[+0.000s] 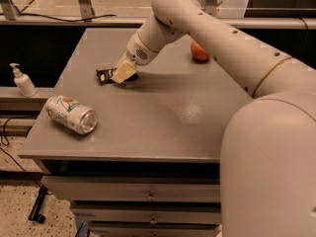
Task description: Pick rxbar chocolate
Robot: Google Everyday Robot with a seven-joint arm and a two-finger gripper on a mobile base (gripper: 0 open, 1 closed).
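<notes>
As your tool (123,72), grip state unclear, sits at the flat black snack-bar wrapper (104,75), expect light, slippery film; pinch its narrow width.

Arm shell (212,31): off-white, rounded, small dark dots.
Joint seam (269,74): thin tan ring.
Gripper (123,72): pale yellow, low over table (163,127) far-left area.

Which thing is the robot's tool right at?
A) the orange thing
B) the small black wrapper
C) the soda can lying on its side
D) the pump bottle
B: the tool is down at the small black wrapper on the table, well apart from the can.
</notes>
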